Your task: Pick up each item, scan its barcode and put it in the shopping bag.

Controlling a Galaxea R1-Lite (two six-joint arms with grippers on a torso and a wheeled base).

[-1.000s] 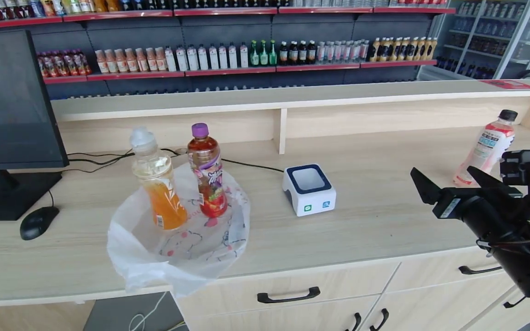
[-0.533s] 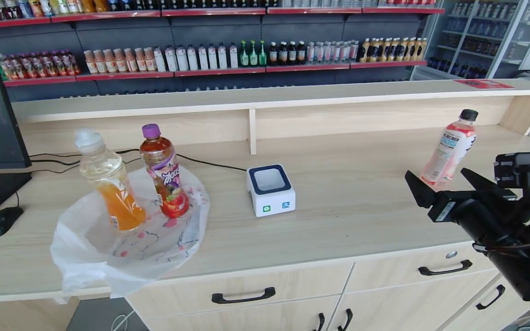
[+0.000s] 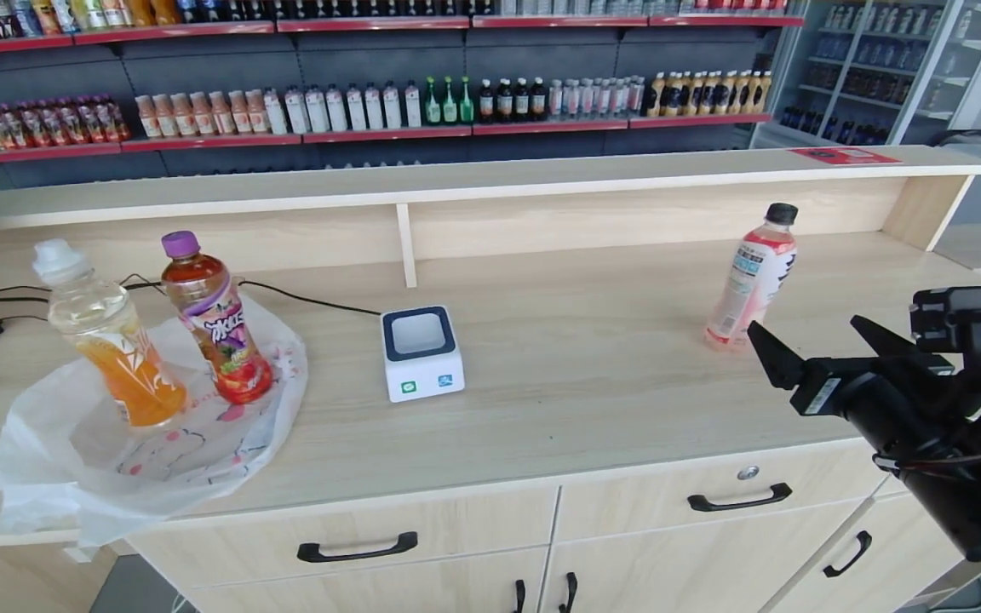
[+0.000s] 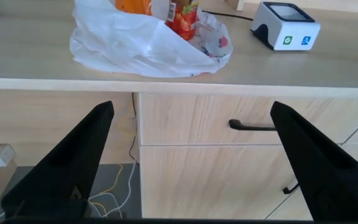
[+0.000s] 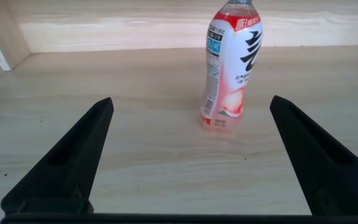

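A pink drink bottle (image 3: 750, 277) with a black cap stands upright at the counter's right side. My right gripper (image 3: 806, 328) hovers open just short of it, and the bottle (image 5: 229, 68) stands beyond and between the fingers (image 5: 73, 168), untouched. A white shopping bag (image 3: 141, 434) lies open at the left with an orange drink bottle (image 3: 107, 340) and a purple-capped red tea bottle (image 3: 214, 323) standing in it. The white barcode scanner (image 3: 419, 353) sits mid-counter. My left gripper (image 4: 191, 107) is open and empty, low in front of the drawers, facing the bag (image 4: 142, 46) and scanner (image 4: 284, 32).
A raised wooden ledge (image 3: 456, 183) with a divider (image 3: 405, 247) runs along the counter's back. The scanner's black cable (image 3: 303, 298) trails toward the bag. Drawers with black handles (image 3: 737, 501) sit under the counter. Shelves of bottles (image 3: 371, 106) line the far wall.
The whole head picture has slid left, so the camera turned right; the monitor and mouse mostly left the frame. The pink bottle now shows just left of my right gripper. Both bottles stay in the bag.
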